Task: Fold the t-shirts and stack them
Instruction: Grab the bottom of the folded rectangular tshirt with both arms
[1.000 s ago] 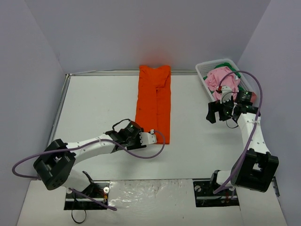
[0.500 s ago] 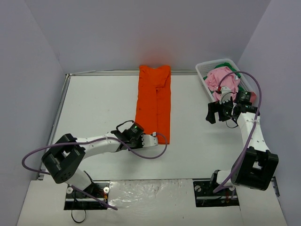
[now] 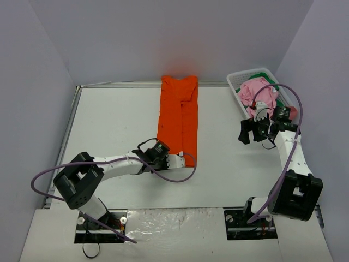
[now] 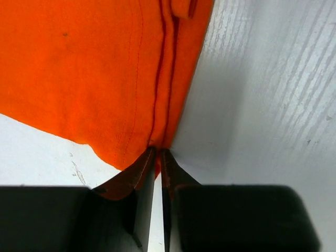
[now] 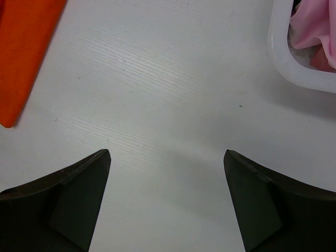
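Left gripper (image 4: 157, 152) is pinching the near left corner of the long folded bright orange cloth t-shirt (image 3: 177, 117), jaws almost together with the orange hem caught between the tips. The orange t-shirt is lying flat as a narrow strip down the middle of the white table (image 3: 120, 120), running from the far edge toward the arms. Its near end is touching the left gripper. The left arm is stretching low across the table from the left base toward that corner.

Right gripper (image 3: 244, 131) is hanging open, jaws spread wide, holding nothing, over bare table between the orange t-shirt and the white slotted plastic basket (image 3: 235, 82). It is near the basket and well apart from the orange cloth. The basket is sitting at the far right corner of the table. A crumpled pink cloth t-shirt (image 3: 256, 93) is piling up inside it, with a green cloth t-shirt (image 3: 283, 97) showing at its edge beside the pink one. The right wrist view is catching the basket rim and some pink cloth at top right, and an edge of the orange t-shirt at top left.
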`<state>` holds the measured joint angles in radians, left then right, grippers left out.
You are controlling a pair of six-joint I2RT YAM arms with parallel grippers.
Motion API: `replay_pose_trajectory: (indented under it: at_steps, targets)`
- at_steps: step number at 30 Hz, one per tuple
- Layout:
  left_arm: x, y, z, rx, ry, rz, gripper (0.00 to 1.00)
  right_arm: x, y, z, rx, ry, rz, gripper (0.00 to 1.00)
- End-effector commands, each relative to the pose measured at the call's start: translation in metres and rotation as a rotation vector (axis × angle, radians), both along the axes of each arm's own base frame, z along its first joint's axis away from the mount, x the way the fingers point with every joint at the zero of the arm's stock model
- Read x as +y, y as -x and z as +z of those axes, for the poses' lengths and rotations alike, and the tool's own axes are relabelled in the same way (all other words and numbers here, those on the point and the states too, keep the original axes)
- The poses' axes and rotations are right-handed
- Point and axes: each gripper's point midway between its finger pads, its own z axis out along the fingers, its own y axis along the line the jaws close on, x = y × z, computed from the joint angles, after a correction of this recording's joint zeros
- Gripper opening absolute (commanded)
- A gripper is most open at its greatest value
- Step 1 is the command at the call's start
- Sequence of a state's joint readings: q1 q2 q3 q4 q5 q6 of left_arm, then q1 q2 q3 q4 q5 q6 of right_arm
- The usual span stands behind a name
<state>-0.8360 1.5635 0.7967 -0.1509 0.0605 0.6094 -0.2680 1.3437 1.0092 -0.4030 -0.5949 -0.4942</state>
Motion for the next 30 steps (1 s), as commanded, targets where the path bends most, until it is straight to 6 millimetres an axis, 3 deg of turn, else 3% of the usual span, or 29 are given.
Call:
replay_pose_trajectory:
  at_steps: [1,4,9,15,20,23,28,30]
  targets:
    - [0.002,0.005,-0.01,0.039,-0.034,0.004,0.09,0.001,0.0,0.002,-0.011,-0.01,0.002,0.85]
    - [0.003,0.005,-0.011,0.044,-0.046,0.006,0.03,0.0,0.0,0.003,-0.013,-0.005,-0.001,0.85]
    - [0.002,0.008,-0.01,0.061,-0.04,-0.005,0.02,0.001,0.001,0.004,-0.019,-0.006,0.002,0.85]
    - [-0.006,0.013,0.007,0.092,0.007,-0.018,0.02,0.007,0.003,0.007,-0.03,-0.033,0.026,0.84]
    - [-0.02,0.015,0.039,0.159,0.108,-0.026,0.02,0.039,0.009,0.018,-0.09,-0.084,0.165,0.83]
    - [-0.02,0.017,0.046,0.205,0.13,-0.011,0.02,0.065,0.013,0.019,-0.107,-0.044,0.276,0.84]
    - [-0.018,0.009,0.049,0.243,0.146,0.027,0.02,0.086,0.028,-0.008,-0.072,0.07,0.418,0.88]
    - [-0.016,0.007,0.047,0.249,0.139,0.044,0.02,0.105,0.039,-0.018,-0.066,0.075,0.521,0.88]
